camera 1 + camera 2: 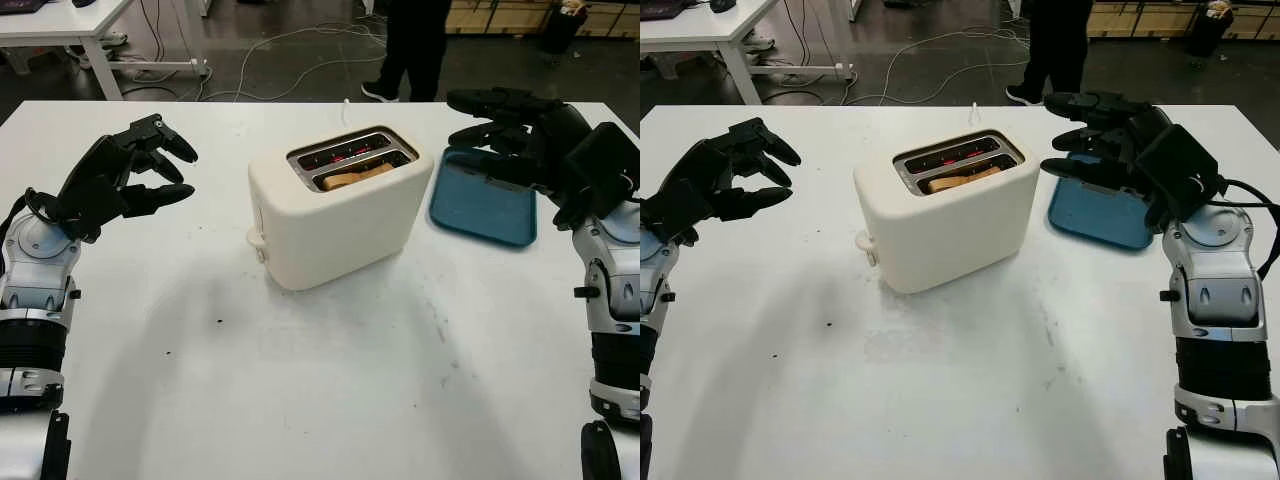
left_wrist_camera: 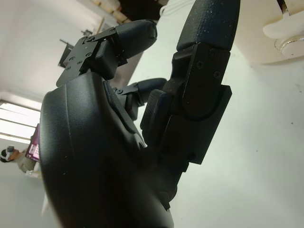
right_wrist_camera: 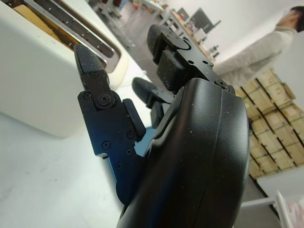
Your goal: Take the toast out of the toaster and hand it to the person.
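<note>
A cream two-slot toaster [image 1: 335, 205] stands mid-table. A slice of toast [image 1: 357, 176] sits in its nearer slot, and the far slot glows red inside. My left hand [image 1: 135, 172] hovers open above the table to the toaster's left, holding nothing. Open too, my right hand [image 1: 510, 130] is raised to the toaster's right, above a blue tray [image 1: 482, 205], with its fingers pointing toward the toaster. A person in dark trousers [image 1: 410, 45] stands beyond the table's far edge.
The white table [image 1: 330, 380] has wide bare room in front of the toaster. The toaster's lever knob [image 1: 255, 240] sticks out at its left end. Cables lie on the floor behind, and another white table [image 1: 60, 25] stands at the back left.
</note>
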